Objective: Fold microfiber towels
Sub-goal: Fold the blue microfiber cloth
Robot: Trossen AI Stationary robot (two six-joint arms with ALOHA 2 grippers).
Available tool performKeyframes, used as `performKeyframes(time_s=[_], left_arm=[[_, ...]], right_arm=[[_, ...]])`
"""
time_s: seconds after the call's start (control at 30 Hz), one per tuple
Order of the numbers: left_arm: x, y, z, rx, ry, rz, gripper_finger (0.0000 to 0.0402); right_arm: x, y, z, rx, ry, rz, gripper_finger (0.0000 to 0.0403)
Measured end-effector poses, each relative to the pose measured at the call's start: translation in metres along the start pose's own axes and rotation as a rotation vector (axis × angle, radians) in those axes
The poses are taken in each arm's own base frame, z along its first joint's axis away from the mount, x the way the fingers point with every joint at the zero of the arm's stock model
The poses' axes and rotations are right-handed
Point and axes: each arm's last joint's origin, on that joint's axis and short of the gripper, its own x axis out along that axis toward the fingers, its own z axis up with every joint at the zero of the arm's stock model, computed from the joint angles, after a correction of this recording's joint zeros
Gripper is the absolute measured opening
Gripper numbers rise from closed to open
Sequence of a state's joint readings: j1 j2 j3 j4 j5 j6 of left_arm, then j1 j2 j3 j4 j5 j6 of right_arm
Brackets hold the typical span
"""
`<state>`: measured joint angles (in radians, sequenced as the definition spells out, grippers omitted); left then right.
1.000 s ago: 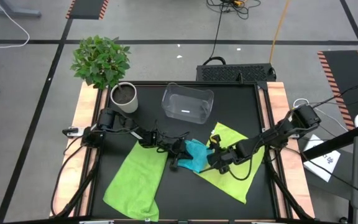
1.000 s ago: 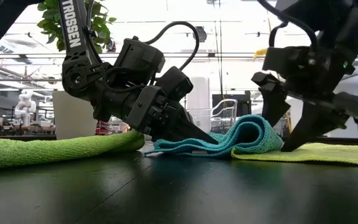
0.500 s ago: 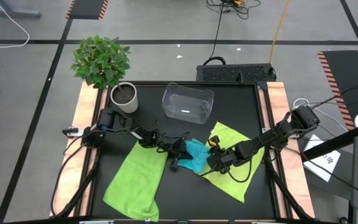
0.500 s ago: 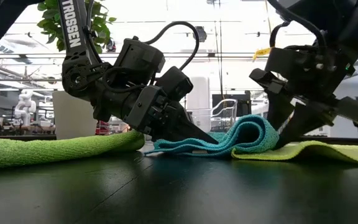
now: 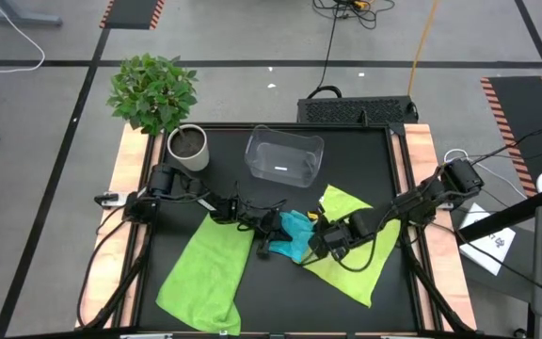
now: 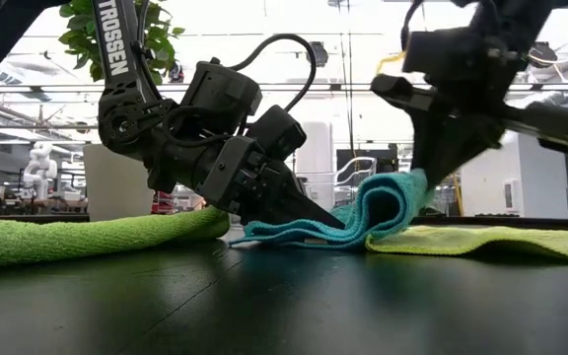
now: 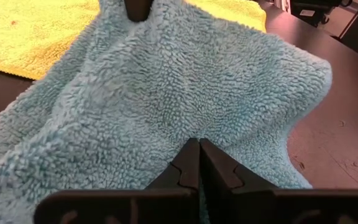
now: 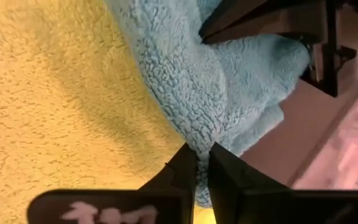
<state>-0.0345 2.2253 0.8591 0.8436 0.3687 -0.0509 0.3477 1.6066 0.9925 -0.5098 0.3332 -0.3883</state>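
Observation:
A turquoise towel (image 5: 294, 235) lies bunched at the table's middle, between a lime-green towel (image 5: 205, 273) spread flat on the left and another lime-green towel (image 5: 358, 247) on the right. My left gripper (image 5: 277, 239) is shut on the turquoise towel's left part, low at the table. My right gripper (image 6: 425, 187) is shut on its right end, which stands raised above the right green towel (image 6: 501, 240). My left gripper pinches the turquoise towel's left part (image 7: 199, 132) between its two fingers, slanting down from the table's left. Its fingertips (image 6: 335, 223) sit low among folded layers that rest on the table. My right gripper pinches the towel's right edge (image 8: 194, 134) between its two fingers, coming steeply from above. That end (image 6: 407, 187) is lifted clear and arches down to the layers lying on the table.
A clear plastic bin (image 5: 285, 155) stands at the table's far middle. A potted plant (image 5: 188, 148) is at the far left corner. The near part of the black table (image 5: 280, 301) between the green towels is bare.
My right gripper has shut on the turquoise towel's right end, rolled, and risen. That end has come up off the right green towel, while the left part has stayed down in my left gripper.

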Motion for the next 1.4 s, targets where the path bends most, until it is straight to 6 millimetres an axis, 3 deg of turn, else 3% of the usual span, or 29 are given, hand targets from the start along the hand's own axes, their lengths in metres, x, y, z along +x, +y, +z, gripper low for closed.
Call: performKeyframes(time_s=[0.13, 0.43, 0.9, 1.2, 1.4], left_arm=[[0.001, -0.002, 0.0, 0.007, 0.001, -0.004, 0.0003], [0.0, -0.001, 0.0, 0.023, 0.0, -0.006, 0.0005], [0.0, -0.001, 0.0, 0.037, 0.0, -0.008, 0.0005], [0.0, -0.001, 0.0, 0.042, -0.004, -0.007, 0.0005], [0.0, -0.001, 0.0, 0.044, -0.003, -0.006, 0.0005]], right_arm=[[0.005, -0.02, -0.004, 0.033, -0.05, 0.107, 0.0005], [0.014, -0.049, -0.019, 0.053, -0.096, 0.177, 0.0004], [-0.003, -0.063, -0.004, -0.086, -0.213, 0.255, 0.0004], [0.036, -0.071, -0.001, -0.077, -0.111, 0.375, 0.0004], [0.038, -0.09, 0.016, -0.112, -0.098, 0.382, 0.0004]])
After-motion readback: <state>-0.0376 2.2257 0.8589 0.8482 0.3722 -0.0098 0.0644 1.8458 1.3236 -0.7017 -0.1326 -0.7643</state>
